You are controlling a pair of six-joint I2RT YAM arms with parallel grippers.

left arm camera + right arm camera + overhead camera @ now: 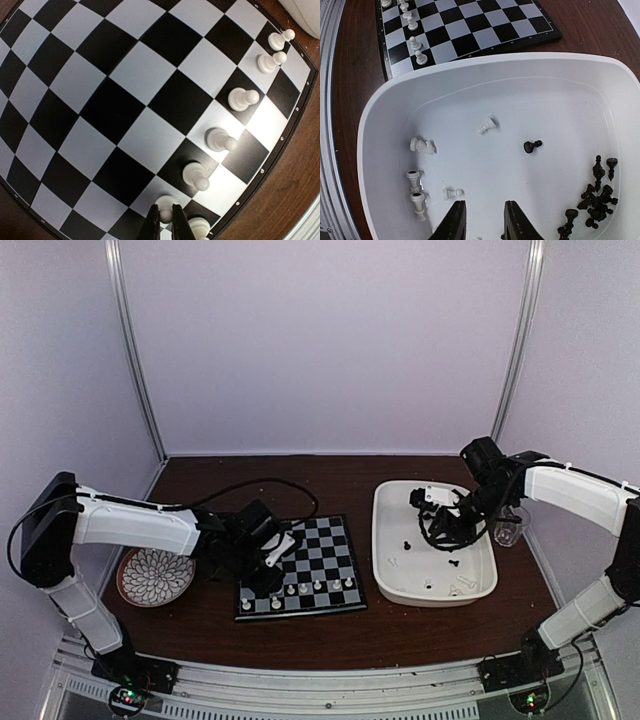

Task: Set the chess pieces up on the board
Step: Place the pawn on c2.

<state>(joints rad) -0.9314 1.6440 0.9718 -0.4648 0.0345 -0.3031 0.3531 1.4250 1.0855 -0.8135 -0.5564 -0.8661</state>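
Observation:
The board (pixel 125 100) fills the left wrist view, with a row of white pawns (pixel 243 98) standing along its near edge (pixel 317 586). My left gripper (pixel 166 212) is shut on the head of one more white pawn (pixel 164 201), which rests on a pale square in that row. My right gripper (pixel 482 210) hangs open over the white tray (pixel 495 70) with nothing between its fingers. Several white chess pieces (pixel 422 145) lie toppled in the tray's front part. A lone black pawn (pixel 532 146) lies mid-tray, and a heap of black pieces (pixel 595 200) sits at the back.
A round patterned plate (pixel 155 577) lies left of the board (pixel 320 545), under the left arm. The tray (pixel 480 585) stands to the board's right, with a clear cup (pixel 508 530) beyond it. A black cable (pixel 250 485) loops behind the board.

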